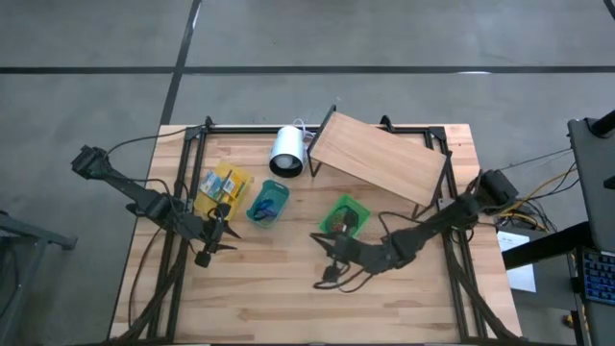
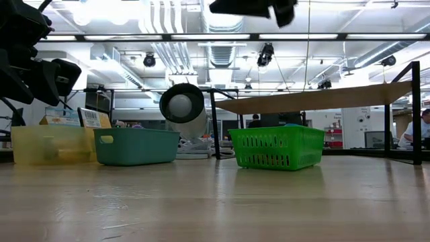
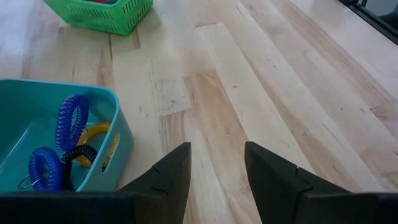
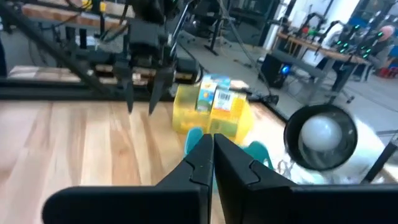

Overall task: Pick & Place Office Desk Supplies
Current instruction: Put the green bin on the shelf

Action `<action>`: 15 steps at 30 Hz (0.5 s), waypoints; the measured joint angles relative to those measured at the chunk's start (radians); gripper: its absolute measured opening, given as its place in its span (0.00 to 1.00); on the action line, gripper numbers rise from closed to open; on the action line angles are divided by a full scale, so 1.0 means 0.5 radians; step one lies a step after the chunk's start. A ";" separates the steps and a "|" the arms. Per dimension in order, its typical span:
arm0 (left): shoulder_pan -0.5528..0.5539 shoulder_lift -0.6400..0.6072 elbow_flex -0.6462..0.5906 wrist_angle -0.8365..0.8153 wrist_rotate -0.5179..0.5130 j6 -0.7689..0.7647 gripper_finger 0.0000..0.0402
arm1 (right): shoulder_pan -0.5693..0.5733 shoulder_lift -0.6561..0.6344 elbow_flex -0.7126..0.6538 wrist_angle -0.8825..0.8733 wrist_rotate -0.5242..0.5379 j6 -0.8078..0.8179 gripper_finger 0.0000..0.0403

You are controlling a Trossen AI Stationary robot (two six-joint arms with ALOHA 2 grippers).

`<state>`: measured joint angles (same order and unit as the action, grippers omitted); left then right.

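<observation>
Overhead, the table (image 1: 288, 288) fills the middle of the frame, with the slanted board (image 1: 380, 159) at upper right and the white cylinder (image 1: 286, 152) just left of it; neither is a supply, and both stand clear of the arms. Three bins sit in a row across centre: yellow bin (image 1: 223, 187) at left holding small boxes, teal bin (image 1: 268, 204) beside it holding blue coiled loops (image 3: 71, 115), green basket (image 1: 344, 215) at right. Sorting by bin looks to be the intent. Right gripper (image 1: 332, 252) hangs just below the green basket, fingers pressed together with nothing between them, probably after a release or a missed pick. Left gripper (image 1: 219, 231) waits below the yellow bin, fingers spread and empty. No loose supply shows on the bare wood.
</observation>
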<state>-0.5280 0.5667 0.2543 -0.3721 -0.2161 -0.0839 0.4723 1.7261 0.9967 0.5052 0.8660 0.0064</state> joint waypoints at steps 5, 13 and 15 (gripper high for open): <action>0.000 0.000 0.000 -0.001 0.000 0.000 0.38 | 0.026 -0.037 -0.112 -0.001 -0.019 0.016 0.02; 0.000 0.000 0.000 0.000 0.000 0.000 0.38 | 0.068 -0.058 -0.020 -0.523 -0.005 0.323 0.02; 0.000 0.000 0.000 -0.001 0.000 0.000 0.38 | 0.073 -0.079 0.062 -0.834 -0.021 0.581 0.02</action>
<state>-0.5278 0.5667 0.2543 -0.3725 -0.2161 -0.0840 0.5087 1.6865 1.0276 0.0884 0.8558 0.2968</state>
